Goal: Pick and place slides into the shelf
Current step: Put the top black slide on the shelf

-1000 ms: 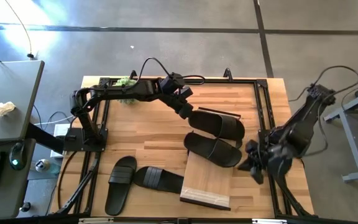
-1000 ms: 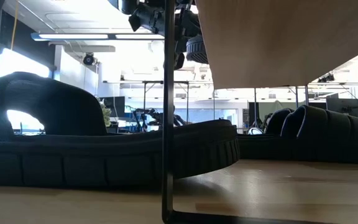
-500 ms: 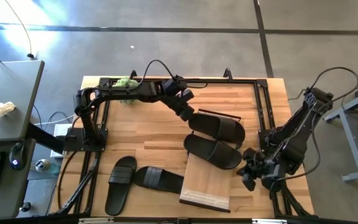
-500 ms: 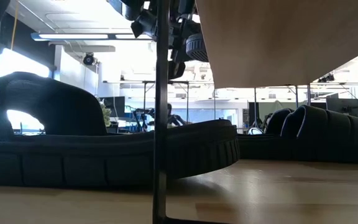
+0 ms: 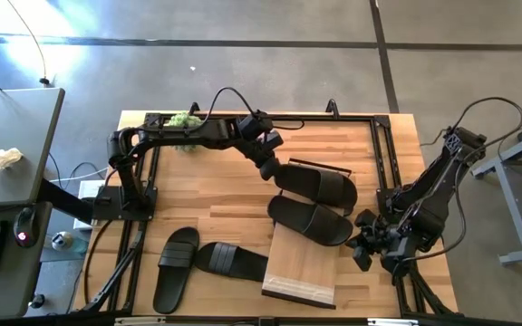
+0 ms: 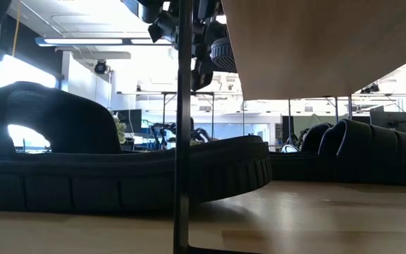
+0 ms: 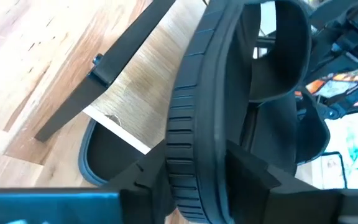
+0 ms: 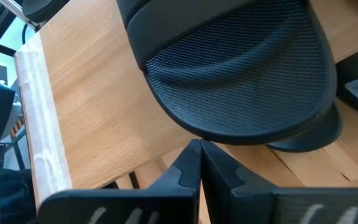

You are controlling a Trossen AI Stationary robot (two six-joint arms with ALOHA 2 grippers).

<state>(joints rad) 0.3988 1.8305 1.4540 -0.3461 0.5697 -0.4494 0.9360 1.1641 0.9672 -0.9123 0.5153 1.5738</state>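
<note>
Wooden tabletop (image 5: pixel 225 186) carries at least five slides; my left gripper (image 5: pixel 273 169) pinches the far slide (image 5: pixel 320 184) by its sole edge, fingers straddling it (beside the shelf (image 5: pixel 304 263)); my right gripper (image 5: pixel 366 244) waits, fingers pressed together

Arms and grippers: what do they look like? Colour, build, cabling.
Both arms are dark, near-black, built of jointed segments. The left arm carries a black cable that loops loosely above it; the right arm has a similar black cable arcing over its upper part. The left gripper has two blocky dark fingers. The right gripper has dark, angular fingers that taper to points. No markings are readable.
</note>
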